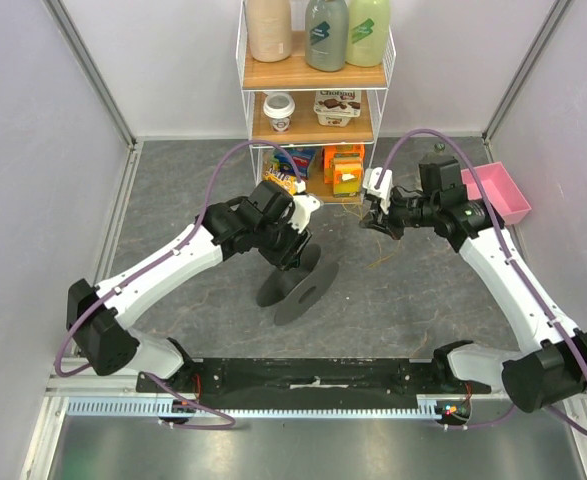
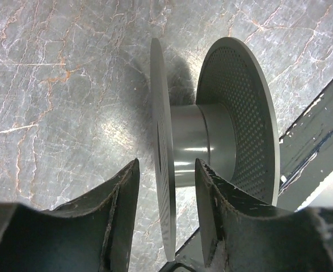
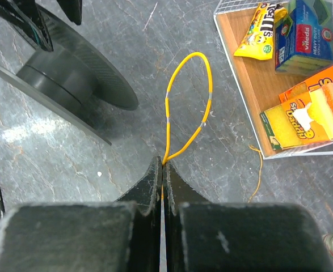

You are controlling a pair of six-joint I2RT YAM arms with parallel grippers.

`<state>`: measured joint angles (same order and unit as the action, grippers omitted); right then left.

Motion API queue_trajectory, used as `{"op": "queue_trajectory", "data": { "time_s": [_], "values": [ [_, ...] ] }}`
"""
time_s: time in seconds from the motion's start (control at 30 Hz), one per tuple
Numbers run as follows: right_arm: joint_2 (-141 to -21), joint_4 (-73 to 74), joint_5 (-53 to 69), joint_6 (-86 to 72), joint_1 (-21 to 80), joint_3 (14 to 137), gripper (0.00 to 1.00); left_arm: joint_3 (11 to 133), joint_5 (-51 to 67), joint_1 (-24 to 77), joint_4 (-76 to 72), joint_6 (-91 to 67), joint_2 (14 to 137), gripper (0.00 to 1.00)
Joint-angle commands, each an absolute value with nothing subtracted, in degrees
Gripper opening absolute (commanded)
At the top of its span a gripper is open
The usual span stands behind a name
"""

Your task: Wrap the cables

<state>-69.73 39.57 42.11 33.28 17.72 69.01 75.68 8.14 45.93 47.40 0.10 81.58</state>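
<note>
A dark grey spool point(image 1: 295, 285) stands on edge on the marbled table, its bare hub point(image 2: 203, 141) between two perforated flanges. My left gripper point(image 2: 167, 162) is open and straddles the far flange, with a gap on each side. Seen from above, that gripper point(image 1: 295, 250) sits on top of the spool. The thin yellow cable point(image 3: 189, 85) forms a loop sticking out of my right gripper point(image 3: 162, 164), which is shut on it. The right gripper point(image 1: 368, 222) hangs to the right of the spool point(image 3: 70, 73), in front of the rack.
A white wire rack point(image 1: 313, 100) at the back holds bottles, cups and sponge packs point(image 3: 311, 116). A pink bin point(image 1: 503, 190) sits far right. A loose stretch of yellow wire point(image 3: 258, 170) lies by the rack's foot. A black plate point(image 1: 313, 375) runs along the near edge.
</note>
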Motion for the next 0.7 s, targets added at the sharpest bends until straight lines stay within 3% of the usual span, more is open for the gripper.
{"op": "queue_trajectory", "data": {
  "time_s": [0.0, 0.27, 0.67],
  "values": [
    [-70.05, 42.53, 42.1, 40.24, 18.28, 71.72, 0.0, 76.02, 10.54, 45.62, 46.23, 2.46, 79.72, 0.51],
    [-71.98, 51.49, 41.84, 58.6, 20.39, 74.79, 0.0, 75.59, 14.41, 45.09, 46.58, 2.9, 77.7, 0.6],
    [-77.6, 59.32, 35.25, 82.16, 30.22, 79.89, 0.0, 73.74, 23.02, 40.43, 48.6, 3.08, 74.88, 0.59]
  ]
}}
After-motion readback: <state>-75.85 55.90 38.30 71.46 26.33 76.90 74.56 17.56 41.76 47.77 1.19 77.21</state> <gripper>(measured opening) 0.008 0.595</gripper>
